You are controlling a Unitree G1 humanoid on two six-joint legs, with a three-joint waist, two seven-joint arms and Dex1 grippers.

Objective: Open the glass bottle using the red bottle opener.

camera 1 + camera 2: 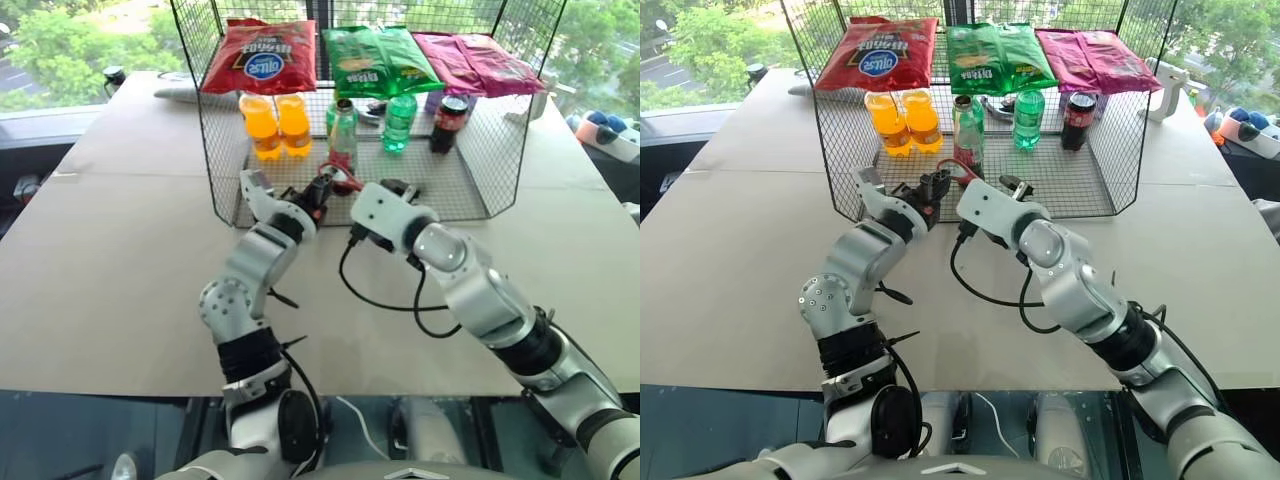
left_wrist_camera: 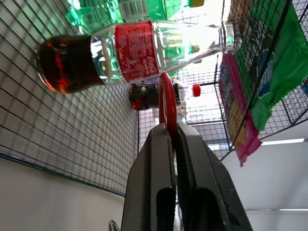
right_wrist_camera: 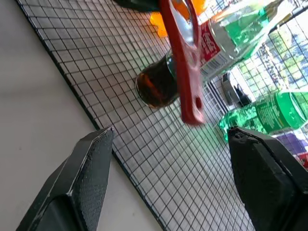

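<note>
The wire cage stands open toward the robot — mesh walls close both sides. Just inside, the glass bottle blocks the middle; bare mesh floor lies rightward.

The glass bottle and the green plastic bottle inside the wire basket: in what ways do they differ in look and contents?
The glass bottle is clear, holds dark cola low down and wears a red label; the green plastic bottle is green throughout with a pale label. The glass bottle stands nearer the basket's open front, the green plastic bottle farther back. Both stand upright on the wire basket floor.
</note>
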